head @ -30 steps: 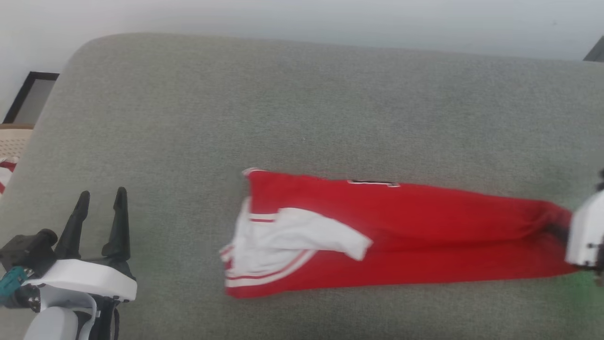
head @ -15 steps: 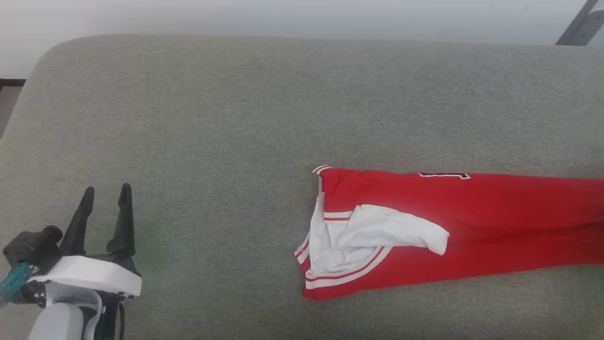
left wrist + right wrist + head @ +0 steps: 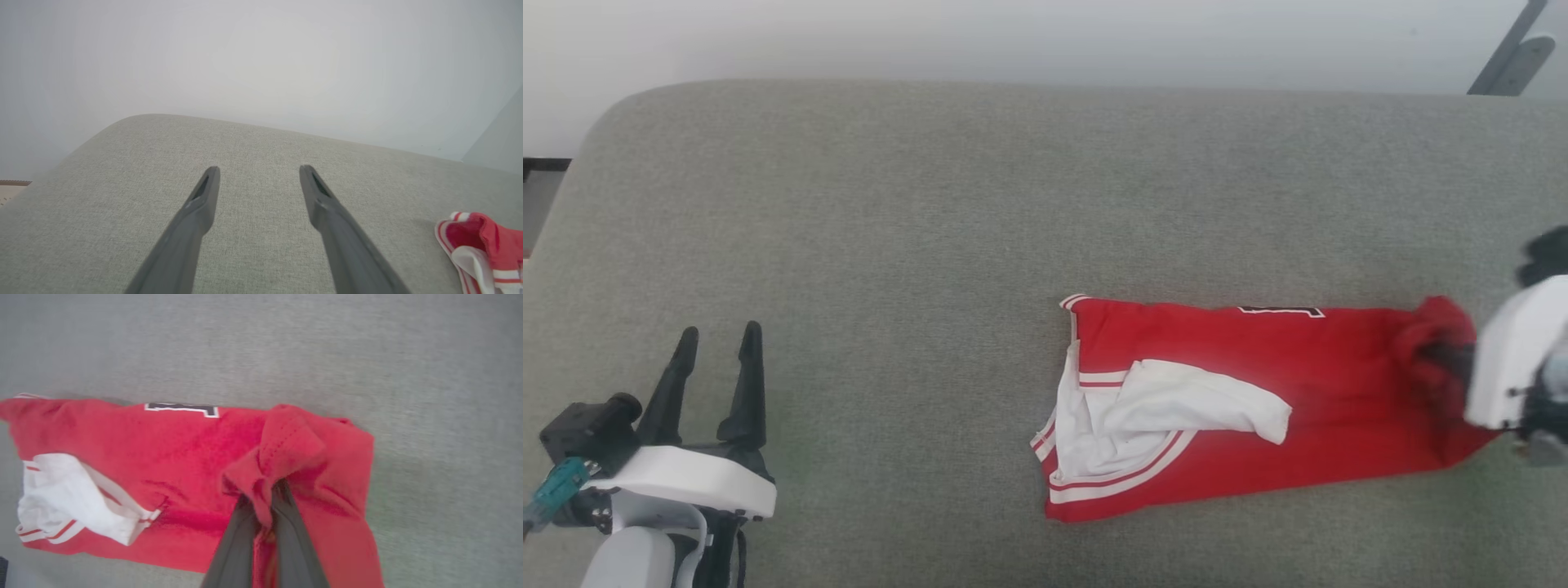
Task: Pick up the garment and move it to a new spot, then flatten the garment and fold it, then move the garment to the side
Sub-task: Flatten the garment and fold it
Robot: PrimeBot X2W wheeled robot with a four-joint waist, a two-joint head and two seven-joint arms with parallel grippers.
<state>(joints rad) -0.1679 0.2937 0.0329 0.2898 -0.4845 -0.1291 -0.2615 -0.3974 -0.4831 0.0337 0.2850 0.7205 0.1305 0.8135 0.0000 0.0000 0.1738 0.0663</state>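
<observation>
Right end effector (image 3: 263, 494), clamped on a bunched red fold of the shirt (image 3: 184, 441), at the end away from the white sleeve (image 3: 69, 498). In the head view, at the right edge of the frame, its fingers are buried in cloth and its white housing is blurred and cut off. Left end effector (image 3: 719, 343), lower left, has its fingers spread and holds nothing, over the grey fabric surface (image 3: 849, 204). The shirt lies in a long folded strip at centre right. Its chest lettering (image 3: 182, 409) is mostly folded under and unreadable. The left wrist view catches the striped trim at lower right, cut off by the frame.
</observation>
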